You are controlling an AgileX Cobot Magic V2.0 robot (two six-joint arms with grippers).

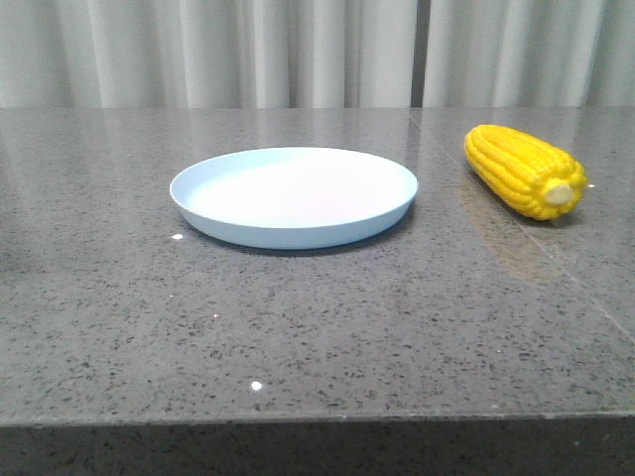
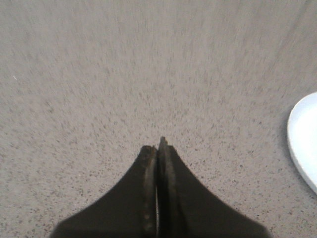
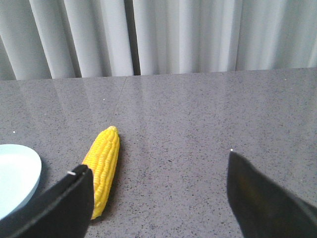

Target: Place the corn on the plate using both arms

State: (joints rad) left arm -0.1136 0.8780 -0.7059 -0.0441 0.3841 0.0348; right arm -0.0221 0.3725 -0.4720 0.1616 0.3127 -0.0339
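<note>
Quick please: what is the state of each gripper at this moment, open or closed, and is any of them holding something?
Left gripper: closed, holding nothing.
Right gripper: open, holding nothing; the corn lies on the table, not yet grasped.

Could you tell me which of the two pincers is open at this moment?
The right pincer: its fingers stand wide apart, with the corn just beyond one of them. The left pincer has its fingers pressed together over bare table.

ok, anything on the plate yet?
Nothing. The plate is bare across its whole inside in the front view. The corn lies on the table to its right, apart from it. What is under the plate is hidden.
</note>
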